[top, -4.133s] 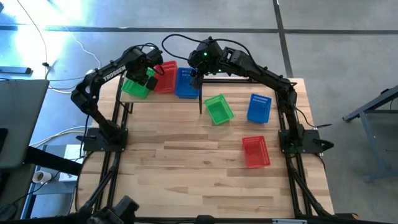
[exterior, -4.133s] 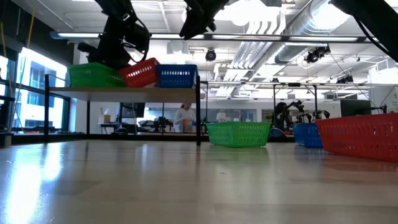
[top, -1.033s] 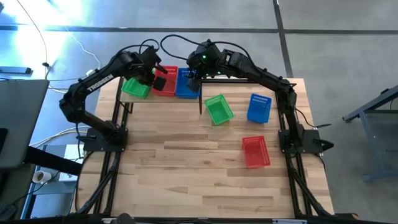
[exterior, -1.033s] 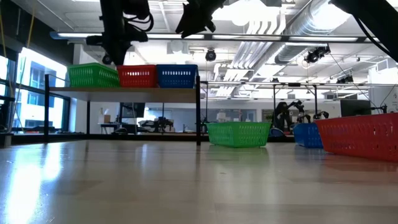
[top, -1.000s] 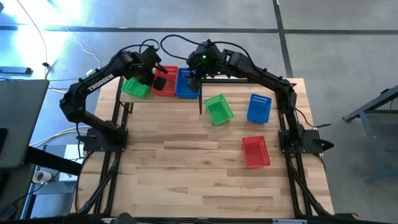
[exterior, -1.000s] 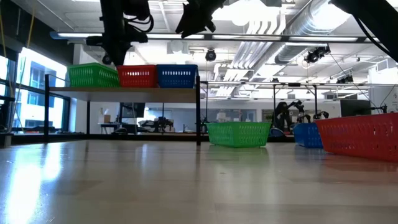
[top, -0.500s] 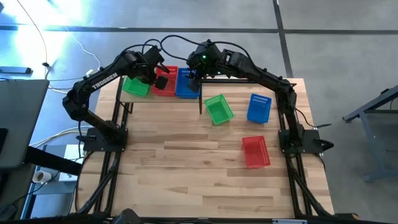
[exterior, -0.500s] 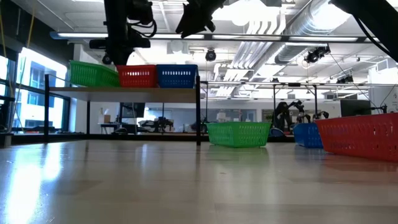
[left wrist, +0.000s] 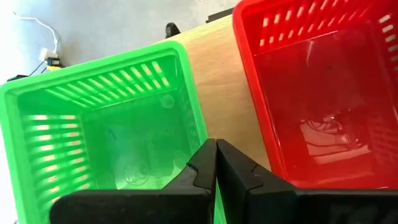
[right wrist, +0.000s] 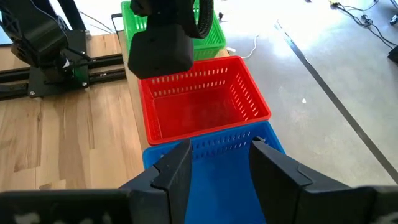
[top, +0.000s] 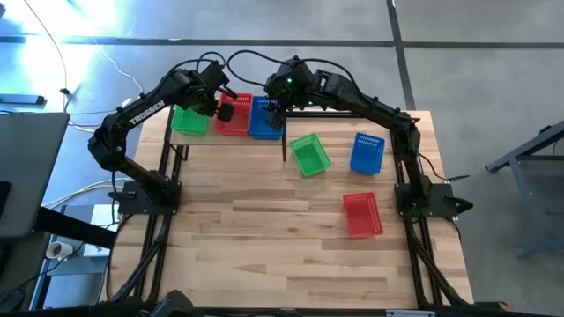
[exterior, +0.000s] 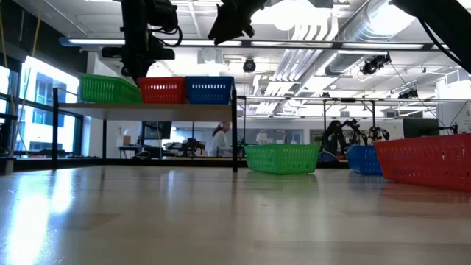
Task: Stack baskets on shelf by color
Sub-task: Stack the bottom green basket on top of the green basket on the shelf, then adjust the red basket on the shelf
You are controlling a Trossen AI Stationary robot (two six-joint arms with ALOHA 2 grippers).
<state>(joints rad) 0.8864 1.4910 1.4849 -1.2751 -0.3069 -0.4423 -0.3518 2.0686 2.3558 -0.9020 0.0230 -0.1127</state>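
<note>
On the shelf [exterior: 147,108] at the table's far left, a green basket [top: 188,119], a red basket [top: 234,116] and a blue basket [top: 263,119] stand side by side on their bottoms. My left gripper [left wrist: 216,152] is shut, and its tips are at the green basket's wall beside the red basket [left wrist: 323,93]. My right gripper [right wrist: 214,165] is open. It hangs well above the blue basket [exterior: 209,89] and touches nothing. My left gripper meets the rim of the green basket's wall [left wrist: 198,127], the one that faces the red basket, with its shut fingertips. It comes from above, slanting down. The basket stands on the shelf. My own fingers hide the exact spot of contact.
Three more baskets lie on the tabletop: a green one [top: 309,153] just right of the shelf, a blue one [top: 367,151] farther right, and a red one [top: 362,214] nearer the front. A shelf post [top: 284,145] stands by the green one. A person [exterior: 219,140] is in the room behind.
The green basket on the shelf has turned from skewed to nearly parallel with the red one. Half a second ago its left end was tipped up; now it sits almost level. My left gripper has stayed shut at its right wall.
</note>
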